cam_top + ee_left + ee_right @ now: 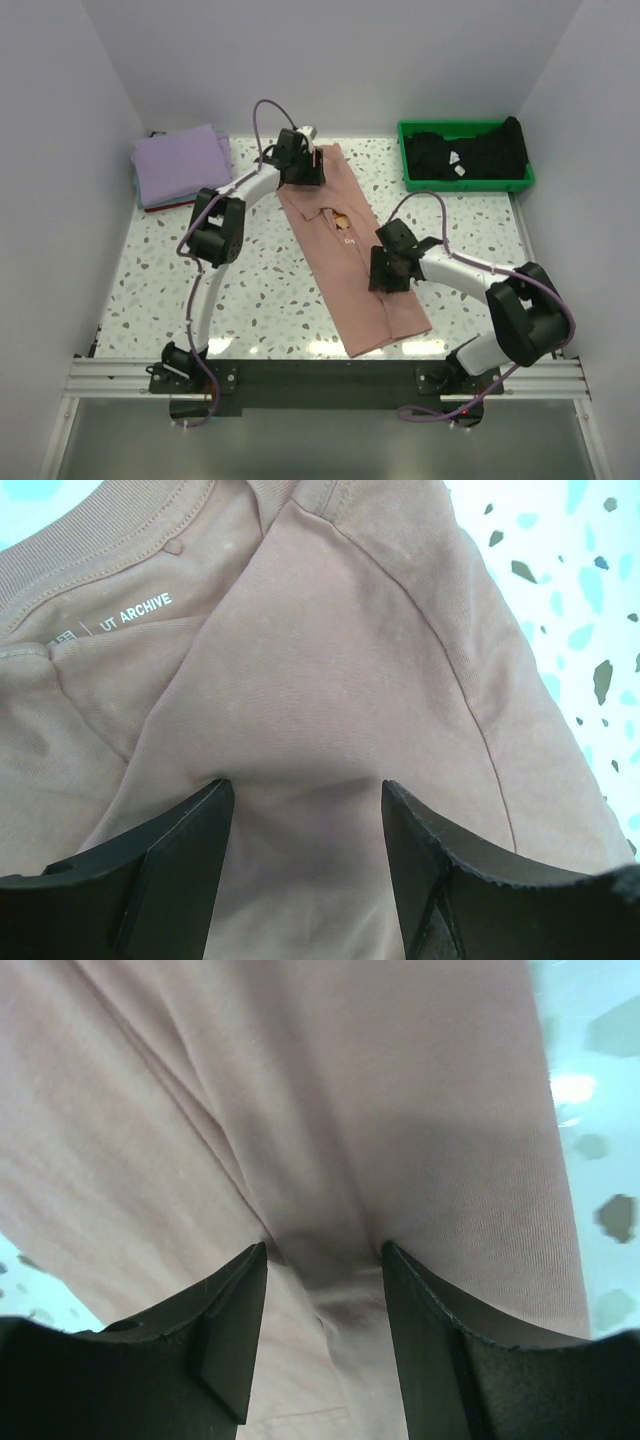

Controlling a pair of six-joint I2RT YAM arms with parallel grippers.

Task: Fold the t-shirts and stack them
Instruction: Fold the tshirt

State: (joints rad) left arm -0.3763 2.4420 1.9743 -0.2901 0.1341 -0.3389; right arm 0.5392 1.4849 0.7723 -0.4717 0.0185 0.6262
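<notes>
Top external view: the salmon-pink short-sleeved cotton t-shirt (352, 275) lies as a long narrow strip, sides already turned in, running diagonally from the middle of the tabletop's far edge toward its near edge, right of centre. My left gripper (300, 162) sits on the collar end and my right gripper (390, 268) on the strip's right edge just past the small brown-orange chest print (343, 220). I judge this spacing is meant to control both ends for the crosswise fold.

On the left wrist view my left gripper (308, 785) has its jaws apart, and smooth cloth beside the printed neck label (135, 603) passes between them without being pinched. On the right wrist view my right gripper (325, 1250) is likewise parted. A soft ridge of the shirt rises into the gap, but the jaws are not closed on it, so neither gripper holds anything.

The folded lavender cloth t-shirt (180, 163) rests at the far left corner, probably the stack where this one belongs. The crumpled black t-shirt (470, 150) waits in the green plastic tray (465, 186) at the far right corner.

Everything sits on the white speckled terrazzo tabletop (240, 290), glossy enough to throw glare. Plain pale walls (60, 150) close in three sides.
</notes>
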